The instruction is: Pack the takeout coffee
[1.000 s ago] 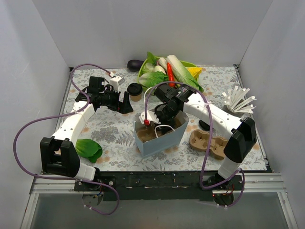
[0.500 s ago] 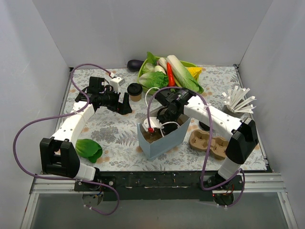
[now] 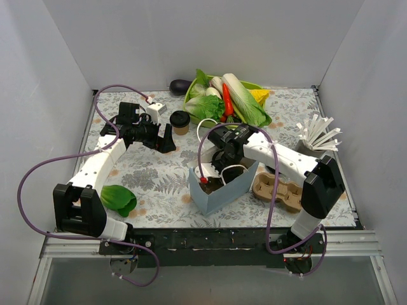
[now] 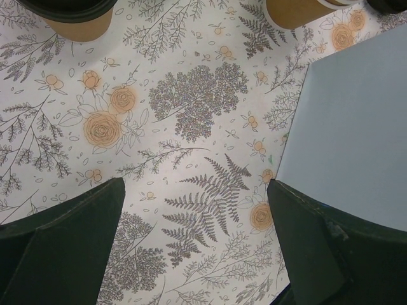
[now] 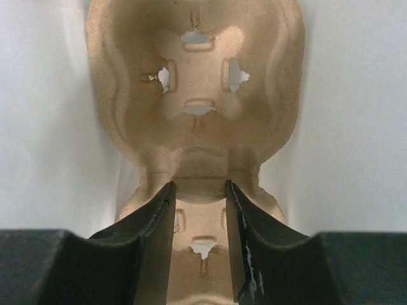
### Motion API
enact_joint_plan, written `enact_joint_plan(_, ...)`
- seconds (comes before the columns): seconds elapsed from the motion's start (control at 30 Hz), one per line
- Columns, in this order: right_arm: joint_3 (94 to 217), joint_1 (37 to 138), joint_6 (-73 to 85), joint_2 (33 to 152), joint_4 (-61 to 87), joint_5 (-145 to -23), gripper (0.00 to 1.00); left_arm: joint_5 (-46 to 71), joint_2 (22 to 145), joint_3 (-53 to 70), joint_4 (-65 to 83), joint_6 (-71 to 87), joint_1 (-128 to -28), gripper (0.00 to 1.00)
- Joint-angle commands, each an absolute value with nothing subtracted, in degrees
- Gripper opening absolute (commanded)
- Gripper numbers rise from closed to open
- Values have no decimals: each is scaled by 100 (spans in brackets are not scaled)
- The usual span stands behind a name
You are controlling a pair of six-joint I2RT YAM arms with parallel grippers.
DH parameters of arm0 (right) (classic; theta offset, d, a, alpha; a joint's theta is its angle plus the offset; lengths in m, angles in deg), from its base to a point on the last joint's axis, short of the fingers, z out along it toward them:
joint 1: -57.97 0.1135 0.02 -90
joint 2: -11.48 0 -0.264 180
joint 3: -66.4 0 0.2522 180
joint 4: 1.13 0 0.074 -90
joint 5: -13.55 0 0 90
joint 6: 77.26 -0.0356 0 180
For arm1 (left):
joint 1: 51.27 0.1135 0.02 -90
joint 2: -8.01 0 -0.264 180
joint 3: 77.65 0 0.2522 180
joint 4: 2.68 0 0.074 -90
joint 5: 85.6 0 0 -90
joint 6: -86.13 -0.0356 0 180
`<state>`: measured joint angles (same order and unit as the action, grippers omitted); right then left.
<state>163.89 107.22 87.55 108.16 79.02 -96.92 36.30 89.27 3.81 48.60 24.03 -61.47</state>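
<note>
Left gripper [image 3: 167,141], jaws spread and empty; takeout coffee [image 3: 180,121] stands upright just beside it at one o'clock, nearer this arm. Right gripper [image 5: 199,190] clamps the pulp cup carrier [image 5: 197,108] inside the blue bag [image 3: 219,194]

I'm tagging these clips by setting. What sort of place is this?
Probably a robot lab test cell, not a real café: white panel walls box in a floral tablecloth, the left arm and right arm are bolted at its near edge, and a blue paper bag stands on it.
</note>
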Motion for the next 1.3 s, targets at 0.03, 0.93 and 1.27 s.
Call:
enact_joint_plan(0.03, 16059, 10754, 8780, 10570, 7688, -9719, 1, 3586, 8633, 537, 4931, 2338, -6138, 97)
enact_joint_plan(0.93, 15118, 10737, 8552, 10517, 6923, -9851, 3, 3577, 8527, 634, 5045, 2320, -6138, 97)
enact_joint_plan(1.27, 15232, 10745, 8385, 10192, 6817, -9675, 55, 3621, 8553, 686, 5019, 2320, -6138, 97)
